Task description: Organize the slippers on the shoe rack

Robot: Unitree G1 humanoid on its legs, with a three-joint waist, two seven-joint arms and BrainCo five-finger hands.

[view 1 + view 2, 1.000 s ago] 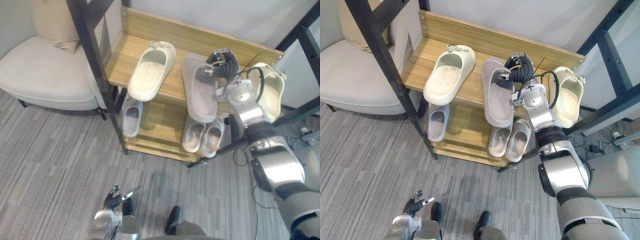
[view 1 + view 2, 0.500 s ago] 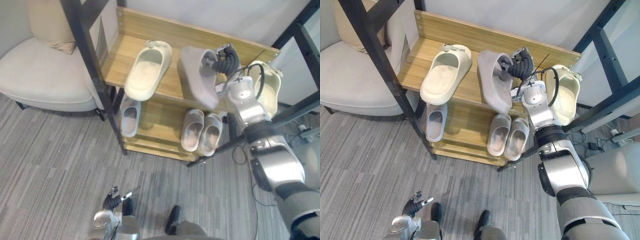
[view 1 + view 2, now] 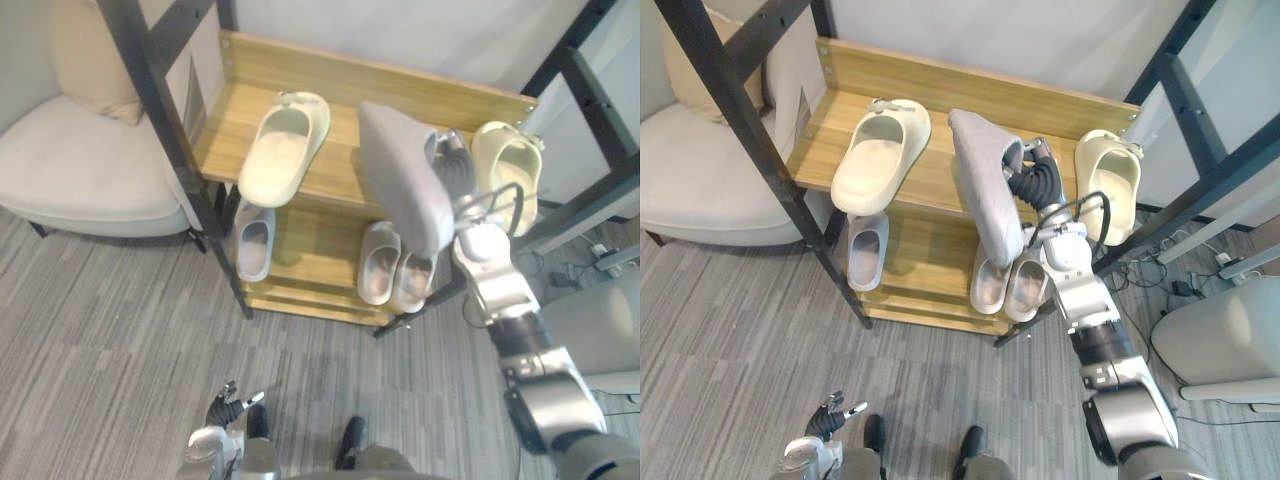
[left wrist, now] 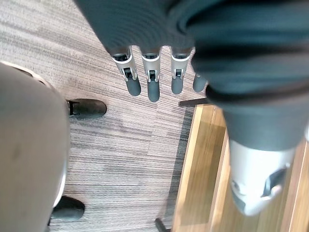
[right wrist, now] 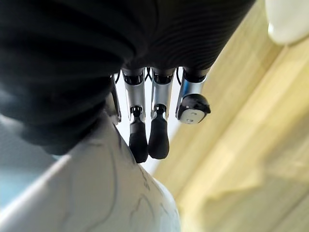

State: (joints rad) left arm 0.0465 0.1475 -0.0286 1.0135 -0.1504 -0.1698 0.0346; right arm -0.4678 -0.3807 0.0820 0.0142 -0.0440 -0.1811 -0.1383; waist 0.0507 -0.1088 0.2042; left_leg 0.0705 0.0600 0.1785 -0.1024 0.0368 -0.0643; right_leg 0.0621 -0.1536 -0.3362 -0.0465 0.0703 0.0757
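Note:
My right hand (image 3: 1036, 182) is shut on a large grey slipper (image 3: 404, 178) and holds it in the air above the wooden shoe rack (image 3: 226, 128), its side turned towards me. In the right wrist view the fingers (image 5: 140, 137) lie against the slipper's grey side (image 5: 96, 193). One cream slipper (image 3: 280, 146) lies on the left of the top shelf, and another (image 3: 508, 164) on its right end. On the lower shelf sit a small grey slipper (image 3: 252, 244) and a pale pair (image 3: 390, 266). My left hand (image 3: 228, 408) hangs low over the carpet, open.
A beige armchair (image 3: 80, 170) stands to the left of the rack. Black metal frame bars (image 3: 160, 110) cross in front of the rack's left side, and others (image 3: 1200, 150) run along its right. A white unit (image 3: 1210, 340) sits on the floor at the right.
My right hand has lifted the grey slipper off the top shelf and drawn it towards me, tipping it so that the sole faces left. The camera has shifted a little.

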